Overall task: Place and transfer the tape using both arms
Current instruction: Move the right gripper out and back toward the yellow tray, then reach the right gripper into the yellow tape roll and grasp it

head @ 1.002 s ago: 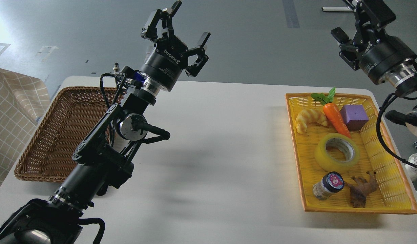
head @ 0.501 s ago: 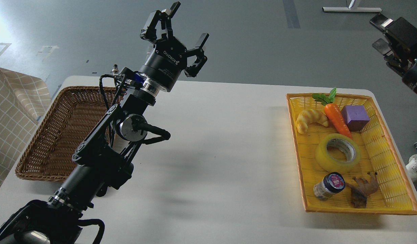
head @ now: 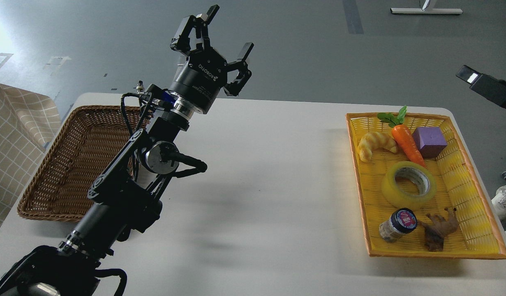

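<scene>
The tape (head: 409, 186), a wide yellow translucent roll with a grey-white core, lies flat in the middle of the yellow tray (head: 354, 172) at the right of the table. My left gripper (head: 220, 37) is raised high above the table's far left part, fingers spread open and empty, far from the tape. Of my right arm only a black finger-like tip (head: 485, 86) shows at the right edge, above and beyond the tray. Its fingers cannot be told apart.
The tray also holds a croissant (head: 374, 144), a carrot (head: 405, 139), a purple cube (head: 429, 142), a blue-lidded jar (head: 396, 225) and a brown toy animal (head: 438, 229). A brown wicker basket (head: 68, 164) stands at the left, beside a checked cloth (head: 14, 135).
My right arm has pulled away to the right and mostly left the view. My left arm has barely moved.
</scene>
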{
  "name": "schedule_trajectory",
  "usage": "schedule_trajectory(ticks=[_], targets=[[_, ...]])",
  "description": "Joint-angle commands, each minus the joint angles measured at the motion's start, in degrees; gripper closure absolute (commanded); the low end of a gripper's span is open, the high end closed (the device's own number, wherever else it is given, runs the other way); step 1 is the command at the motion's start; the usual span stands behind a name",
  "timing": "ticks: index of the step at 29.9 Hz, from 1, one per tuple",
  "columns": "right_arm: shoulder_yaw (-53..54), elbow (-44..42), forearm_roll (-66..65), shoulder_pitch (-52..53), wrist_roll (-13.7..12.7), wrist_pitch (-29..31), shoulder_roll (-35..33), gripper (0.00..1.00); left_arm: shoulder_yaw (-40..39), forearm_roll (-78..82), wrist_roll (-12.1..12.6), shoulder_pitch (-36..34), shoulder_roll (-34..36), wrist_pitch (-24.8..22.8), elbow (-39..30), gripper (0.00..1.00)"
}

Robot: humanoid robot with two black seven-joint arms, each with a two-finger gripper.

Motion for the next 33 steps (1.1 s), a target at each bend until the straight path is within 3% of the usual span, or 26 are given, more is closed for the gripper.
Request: schedule_trajectory(ticks=[1,6,9,13,15,22,33], targets=[[2.9,-1.1,0.5,-0.2,0.0,0.2,-2.1,0.00,0.0,0.1,0.0,0.0,0.0,0.0,-0.1,0.02],[3.0,-2.6,0.5,-0.7,0.9,0.2,-3.0,0.00,0.0,0.1,-0.1,0.3,0.1,-0.1,-0.1,0.02],[2.0,-2.6,0.0,-1.0,-0.8,0.9,-3.4,0.00,0.0,0.1,-0.1,0.2,-0.1,0.0,0.0,0.02],[-2.6,-2.8,-2.0,-1.5,-8.2,0.9,-3.6,0.00,0.0,0.2,0.0,0.3,-0.3,0.0,0.0,0.02],[-4.6,-2.9,-3.8,-1.2,-9.5,0.9,-3.4,0.00,0.1,0.3,0.0,0.4,-0.4,0.0,0.0,0.02],[-7.0,-3.0,-12.4,-1.7,-11.4,0.4,0.6,0.01,0.2,0.3,0.0,1.4,0.4,-0.2,0.0,0.02],[-11.4,-2.9,-20.9,-2.8,-11.8,0.1,4.0,0.02,0.3,0.3,0.0,1.7,0.5,-0.2,-0.1,0.02]])
